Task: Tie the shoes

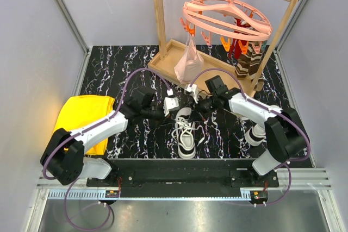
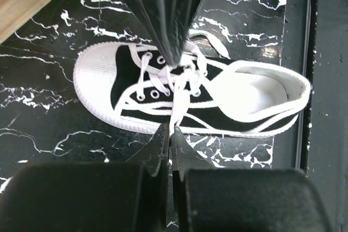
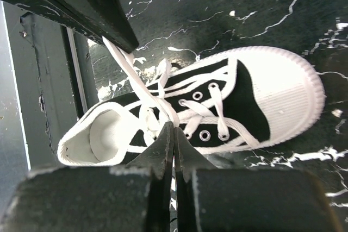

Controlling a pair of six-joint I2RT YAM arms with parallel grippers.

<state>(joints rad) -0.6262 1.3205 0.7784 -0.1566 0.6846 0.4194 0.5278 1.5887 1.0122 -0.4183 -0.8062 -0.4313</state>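
One of the shoes [image 1: 186, 137], a white and black sneaker, lies mid-table with its heel toward the arms' bases. In the left wrist view the shoe [image 2: 103, 77] has its toe at the left, and my left gripper [image 2: 172, 130] is shut on a white lace [image 2: 177, 110] rising from the eyelets. In the right wrist view my right gripper [image 3: 174, 129] is shut on another lace [image 3: 142, 82] over the same shoe [image 3: 283, 93]. Both grippers are apart just above the shoe's tongue: left gripper [image 1: 173, 117], right gripper [image 1: 197, 112]. A second shoe [image 1: 254, 134] stands half hidden behind the right arm.
A yellow cloth [image 1: 81, 118] lies under the left arm. At the back stands a wooden rack [image 1: 163, 61] with a pink clip hanger [image 1: 225, 17], a pink bag [image 1: 188, 61] and brown striped socks [image 1: 247, 63]. The dark base rail [image 2: 321, 80] runs close behind the shoe's heel.
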